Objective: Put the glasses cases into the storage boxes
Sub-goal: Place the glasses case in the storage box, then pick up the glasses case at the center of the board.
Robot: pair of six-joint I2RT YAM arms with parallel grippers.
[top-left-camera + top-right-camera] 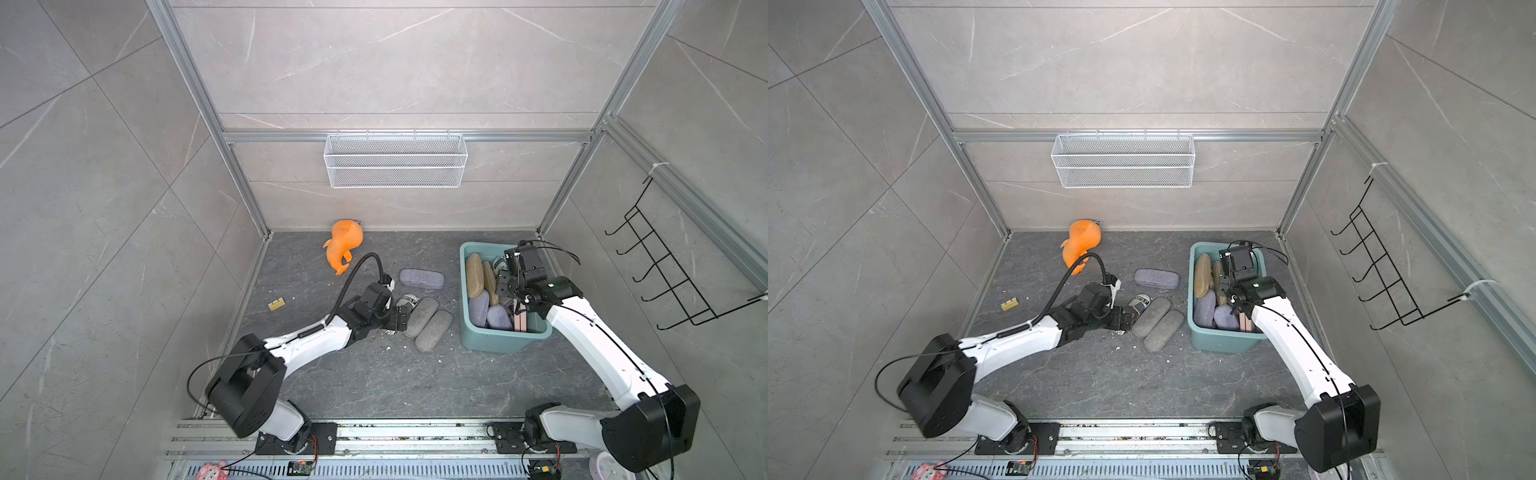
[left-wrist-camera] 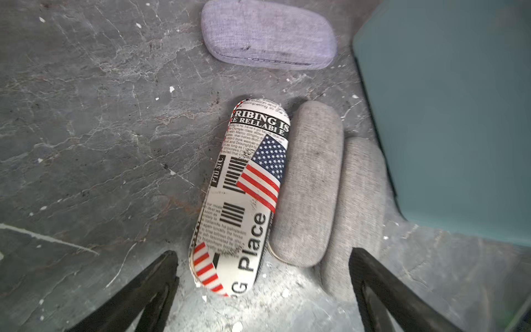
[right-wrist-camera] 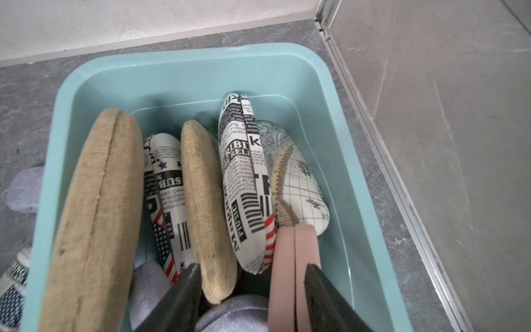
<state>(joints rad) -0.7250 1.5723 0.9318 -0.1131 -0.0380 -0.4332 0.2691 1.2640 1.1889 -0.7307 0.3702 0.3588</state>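
A newspaper-and-flag-print glasses case (image 2: 244, 195) lies on the dark floor beside two grey cases (image 2: 310, 184) (image 2: 356, 207). A lilac case (image 2: 267, 34) lies farther off. My left gripper (image 2: 263, 287) is open and low, and the printed case's near end lies between its fingers (image 2: 155, 287), touching neither. In both top views it (image 1: 399, 318) (image 1: 1125, 318) sits just left of these cases. The teal storage box (image 1: 503, 347) (image 3: 184, 57) holds tan (image 3: 94, 215), printed (image 3: 244, 184), map-print (image 3: 298, 178), lilac (image 3: 232, 313) and pink (image 3: 287, 273) cases. My right gripper (image 3: 253, 276) (image 1: 505, 291) is open inside the box, straddling the upright pink case.
An orange plush toy (image 1: 343, 245) lies at the back left by the wall. A small yellow clip (image 1: 276, 304) sits on the floor at the left. A white wire basket (image 1: 395, 162) hangs on the back wall. A black hook rack (image 1: 673, 270) hangs on the right wall.
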